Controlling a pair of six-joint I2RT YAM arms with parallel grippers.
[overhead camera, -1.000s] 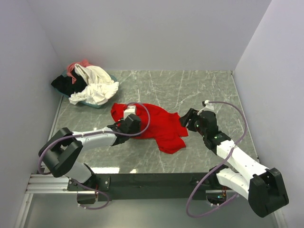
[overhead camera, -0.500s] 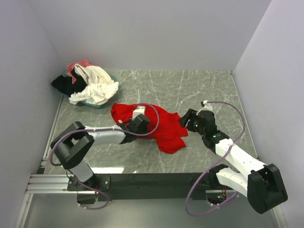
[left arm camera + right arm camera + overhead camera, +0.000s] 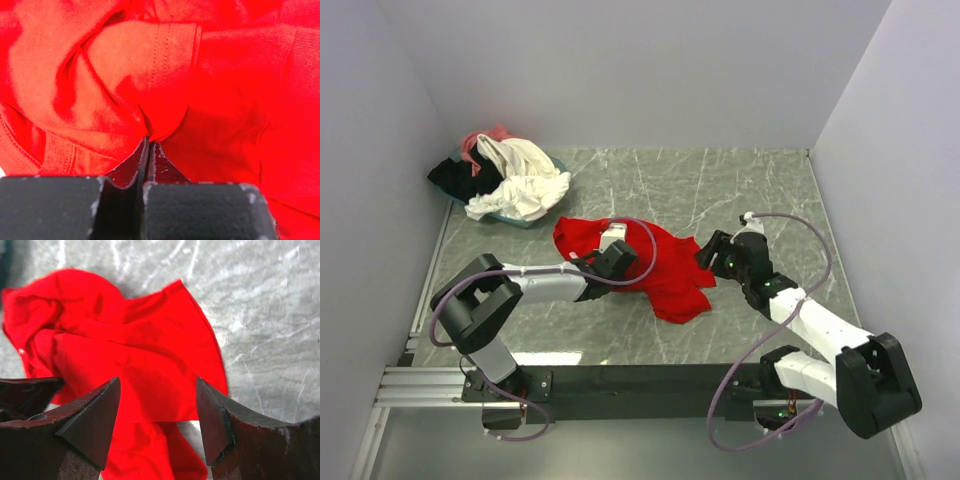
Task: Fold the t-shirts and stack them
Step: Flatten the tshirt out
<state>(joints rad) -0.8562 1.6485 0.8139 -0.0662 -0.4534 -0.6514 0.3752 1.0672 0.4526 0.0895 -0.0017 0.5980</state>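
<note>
The left gripper (image 3: pixel 149 143) pinches the red t-shirt (image 3: pixel 670 272) mid-frame; the right gripper (image 3: pixel 158 382), jaws wide, faces its right edge.

From above and behind, the top camera faces down over the whole surface (image 3: pixel 740 190). Both wrist cameras look closely at the red t-shirt (image 3: pixel 670 270), the left nearest.

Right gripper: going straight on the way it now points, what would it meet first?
Most likely the red t-shirt, lying right ahead of the open right gripper; how far off is unclear.
</note>
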